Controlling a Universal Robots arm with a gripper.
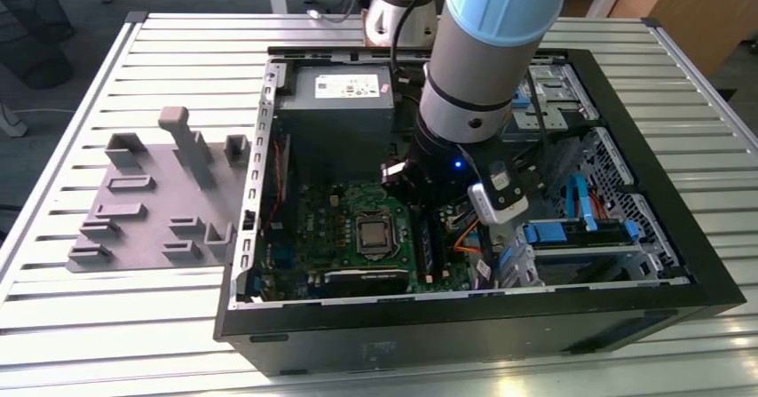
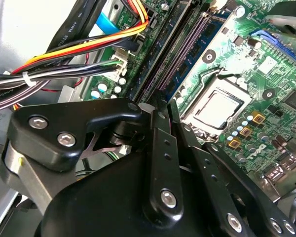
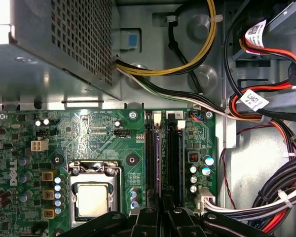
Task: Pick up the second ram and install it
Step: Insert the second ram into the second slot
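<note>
1. in the exterior view my arm (image 1: pixel 480 68) reaches down into the open computer case (image 1: pixel 663 264), which lies on a slatted metal surface (image 1: pixel 106 326); the grey tray (image 1: pixel 154 202) with upright blocks sits on that surface, just beside the case toward the exterior view's left.
2. the claw (image 2: pixel 160 106) hangs low over the green board (image 3: pixel 89 133), directly above the long black memory slots (image 3: pixel 164 153), beside the square silver chip (image 3: pixel 92 198) in its socket.
3. in the second wrist view the black linkage of the claw looks drawn narrow, with the fingers (image 2: pixel 158 148) close together; i cannot tell whether anything is pinched between the tips.
4. the second ram: in the second wrist view a dark green-blue stick (image 2: pixel 187 54) stands in the slots just beyond the fingertips; whether it is fully seated, i cannot tell.
5. bundles of yellow, red and black cables (image 3: pixel 266 103) run past the slots, and the metal power box (image 3: pixel 54 49) sits near the board's edge.
</note>
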